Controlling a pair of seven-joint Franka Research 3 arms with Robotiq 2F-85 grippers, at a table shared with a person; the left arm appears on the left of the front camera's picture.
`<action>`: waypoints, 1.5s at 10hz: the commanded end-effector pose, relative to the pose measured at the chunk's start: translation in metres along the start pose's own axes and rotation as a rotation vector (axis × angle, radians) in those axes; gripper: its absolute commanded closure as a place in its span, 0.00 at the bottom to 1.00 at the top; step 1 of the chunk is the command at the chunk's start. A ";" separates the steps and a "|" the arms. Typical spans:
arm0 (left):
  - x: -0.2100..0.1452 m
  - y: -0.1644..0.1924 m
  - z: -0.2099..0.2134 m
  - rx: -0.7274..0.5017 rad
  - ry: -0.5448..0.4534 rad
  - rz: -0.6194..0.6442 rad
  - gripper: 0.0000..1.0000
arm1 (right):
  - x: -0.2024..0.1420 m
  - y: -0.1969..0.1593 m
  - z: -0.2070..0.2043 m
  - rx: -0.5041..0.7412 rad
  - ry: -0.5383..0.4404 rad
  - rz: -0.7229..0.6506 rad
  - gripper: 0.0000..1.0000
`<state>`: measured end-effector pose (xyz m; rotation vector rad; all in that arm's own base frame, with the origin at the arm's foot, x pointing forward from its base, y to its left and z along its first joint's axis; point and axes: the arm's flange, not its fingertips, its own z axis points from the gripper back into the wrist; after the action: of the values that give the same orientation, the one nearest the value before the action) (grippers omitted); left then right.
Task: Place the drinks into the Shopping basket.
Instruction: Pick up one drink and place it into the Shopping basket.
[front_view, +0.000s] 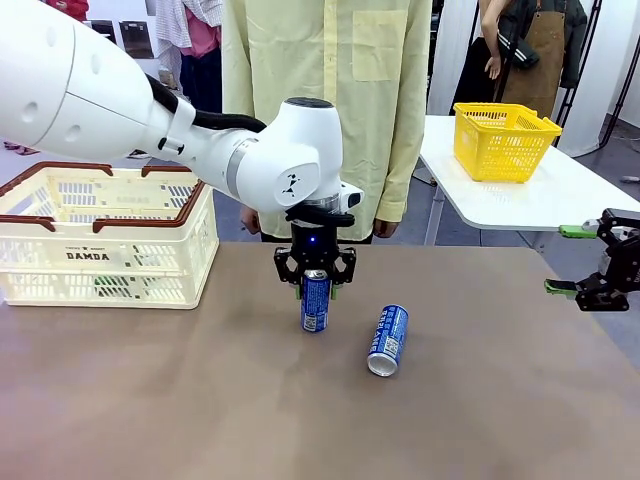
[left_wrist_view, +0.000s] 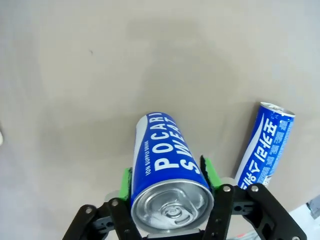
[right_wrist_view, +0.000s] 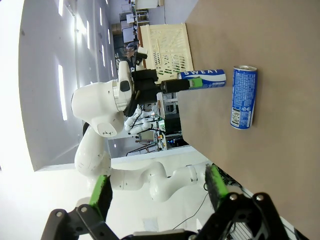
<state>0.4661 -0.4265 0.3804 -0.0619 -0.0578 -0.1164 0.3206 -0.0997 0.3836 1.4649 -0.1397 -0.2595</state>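
A blue drink can (front_view: 315, 303) with white print stands upright at the middle of the brown table. My left gripper (front_view: 316, 290) comes straight down over it, and in the left wrist view its green pads (left_wrist_view: 208, 172) press against both sides of this can (left_wrist_view: 162, 150). A second blue can (front_view: 388, 340) lies on its side just right of it, also seen as the lying can (left_wrist_view: 265, 145) in the left wrist view. The cream Shopping basket (front_view: 100, 225) with brown handles sits at the table's left. My right gripper (front_view: 580, 262) hangs open and bare at the right edge.
A person in a yellow shirt (front_view: 330, 80) stands at the far side, behind the left arm. A yellow mesh basket (front_view: 500, 140) rests on a white table (front_view: 560, 200) at the back right. Bare brown tabletop (front_view: 200, 400) lies in front of the cans.
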 end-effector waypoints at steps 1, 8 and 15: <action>-0.002 0.003 -0.004 0.027 -0.045 -0.012 1.00 | 0.001 0.004 -0.001 0.010 -0.012 -0.006 0.00; -0.002 0.027 0.043 -0.068 0.009 -0.015 1.00 | 0.001 0.004 -0.001 0.010 -0.012 -0.006 0.00; -0.111 0.172 0.230 -0.267 -0.066 -0.070 1.00 | 0.001 0.004 -0.001 0.010 -0.012 -0.006 0.00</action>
<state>0.3756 -0.2620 0.5955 -0.3151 -0.0784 -0.1670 0.3207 -0.0997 0.3834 1.4650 -0.1390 -0.2600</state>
